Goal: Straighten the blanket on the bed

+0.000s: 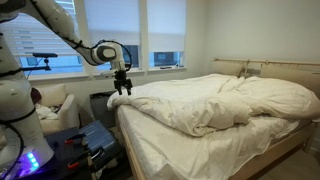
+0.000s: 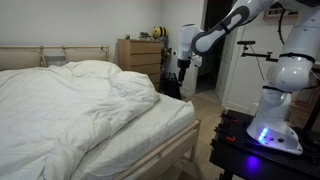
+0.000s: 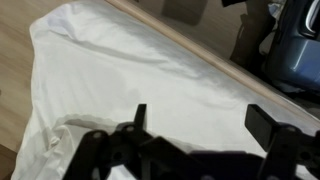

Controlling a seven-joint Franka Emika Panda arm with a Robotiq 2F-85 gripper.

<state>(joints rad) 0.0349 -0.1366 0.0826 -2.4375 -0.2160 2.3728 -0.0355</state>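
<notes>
The bed [image 1: 160, 150] is cut off at the right and near edges in an exterior view. Its mattress is largely hidden under the blanket [image 1: 215, 100]. The lower part of the headboard [image 1: 290, 68] is covered by bedding. The armchair [image 1: 62, 104] is partly hidden behind the robot's base [image 1: 15, 110].

The gripper [image 2: 184, 68] is small and dark against a pale wall, so its jaw spread is unreadable there. The lower part of the dresser [image 2: 140, 55] is hidden behind the blanket, and the items [image 2: 157, 34] on top are too small to identify.

In the wrist view the gripper body is dark, blurred and cut off at the bottom edge. Whether the white fabric [image 3: 130, 70] is blanket or sheet cannot be told. The dark blue object [image 3: 300, 50] at far right is cut off.
</notes>
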